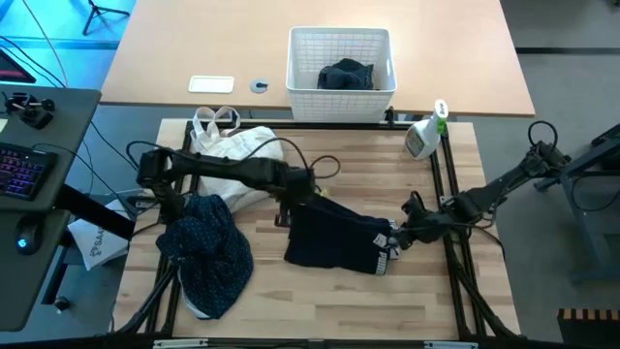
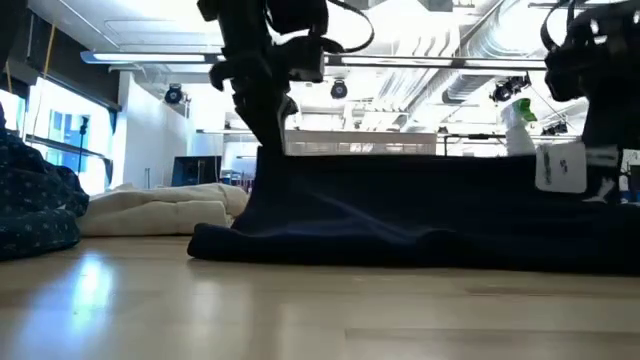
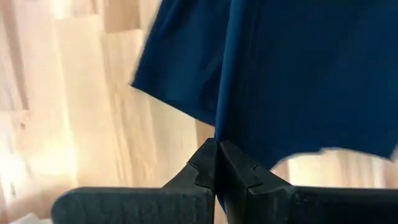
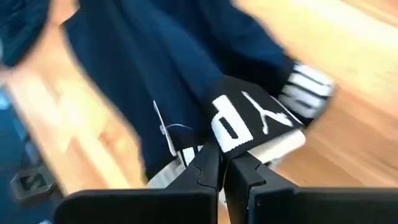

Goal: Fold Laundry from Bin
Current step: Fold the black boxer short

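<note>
A plain dark navy garment point(image 1: 339, 237) with a white printed waistband is hanging over the middle of the light wooden table point(image 1: 320, 305), its lower part at the table top. The left end effector point(image 1: 288, 206) is pinching the garment's far left edge, its fingers point(image 3: 205, 168) pressed together on a fold of the blue cloth. The right end effector point(image 1: 399, 237) is pinching the garment's right end at the white-lettered waistband point(image 4: 245, 121), its fingers also pressed together on the fabric. The garment is stretching between the two end effectors.

A navy shirt with tiny white dots point(image 1: 205, 247) is lying crumpled at the table's left, near the left arm's base. A cream-white cloth bag with loop handles point(image 1: 232, 145) is sitting just beyond it. The white rectangular lattice-sided plastic bin point(image 1: 341, 60) is standing on the far table, holding another dark piece point(image 1: 346, 76). A white spray bottle with a green nozzle point(image 1: 426, 131) is standing to the bin's right.
</note>
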